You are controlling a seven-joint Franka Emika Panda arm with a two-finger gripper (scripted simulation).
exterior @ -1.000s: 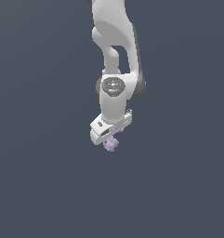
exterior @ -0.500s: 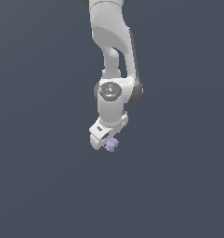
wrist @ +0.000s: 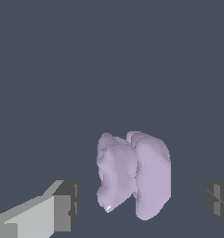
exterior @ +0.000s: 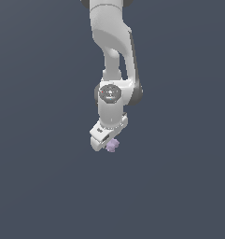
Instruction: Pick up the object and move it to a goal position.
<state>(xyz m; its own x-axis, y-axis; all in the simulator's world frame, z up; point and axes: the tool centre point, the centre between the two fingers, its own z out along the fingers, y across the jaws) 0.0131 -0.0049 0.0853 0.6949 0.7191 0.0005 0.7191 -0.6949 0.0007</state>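
Down at the gripper in the wrist view, and the jaws are standing apart: one dark pad on a pale finger shows in the lower left of the frame, the other dark pad sits at the right edge, and there is clear grey background visible between each pad and the object. So the jaws are spread wider than the object and neither pad is touching it in this view. Whether anything is actually bearing its weight, I cannot tell from here.

The object itself is a pale lilac, lumpy blob with two rounded lobes side by side, sitting between the two pads in the lower middle of the wrist frame, a little nearer the left-hand pad than the right.

Over to the exterior view: the gripper is just below the centre of the frame, tilted, its white body angled down toward the lower left. The object pokes out as a tiny purple knob at the gripper's lower right tip, far smaller than the white hand above it.

Further up, the arm rises nearly straight to the top edge of the frame, with a round joint cap facing the camera at mid-height. All around is flat dark blue-grey; no worktop edge can be made out.
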